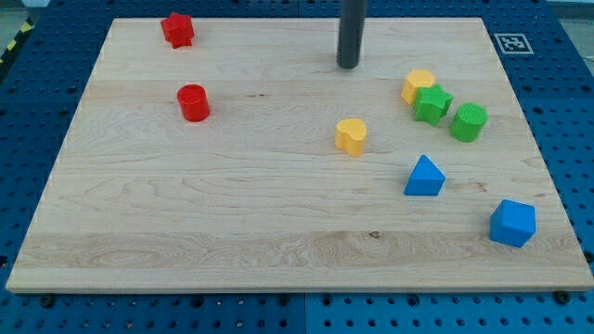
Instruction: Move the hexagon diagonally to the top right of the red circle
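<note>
Around the red circle [194, 102] the tabletop [232, 213] lay open toward the view's right and bottom; only a red star-like block [177, 30] stood above it.

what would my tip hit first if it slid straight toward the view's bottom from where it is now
Probably the yellow heart: it sits almost straight below my tip, with bare board between. Depth is uncertain, so it might only clip it.

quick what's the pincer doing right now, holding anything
No pincer here: my tip is bare, touching no block, up and left of the yellow hexagon.
</note>
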### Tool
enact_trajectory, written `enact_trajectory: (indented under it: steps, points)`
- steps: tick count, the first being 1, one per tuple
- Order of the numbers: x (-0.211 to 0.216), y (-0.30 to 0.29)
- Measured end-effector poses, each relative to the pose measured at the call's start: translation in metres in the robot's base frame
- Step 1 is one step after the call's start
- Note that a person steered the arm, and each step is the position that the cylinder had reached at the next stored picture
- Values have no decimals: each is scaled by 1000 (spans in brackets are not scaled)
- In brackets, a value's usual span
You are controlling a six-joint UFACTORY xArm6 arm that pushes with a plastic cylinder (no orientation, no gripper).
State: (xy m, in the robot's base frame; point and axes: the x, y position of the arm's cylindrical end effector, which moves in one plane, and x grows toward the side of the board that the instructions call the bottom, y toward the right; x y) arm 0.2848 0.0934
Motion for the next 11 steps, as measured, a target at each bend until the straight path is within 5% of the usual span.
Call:
enact_trajectory:
  steps: [1, 2, 3, 6, 11]
  points:
    - [0, 84]
    - [46, 124]
    - [74, 119]
    - [71, 5]
    - [27, -100]
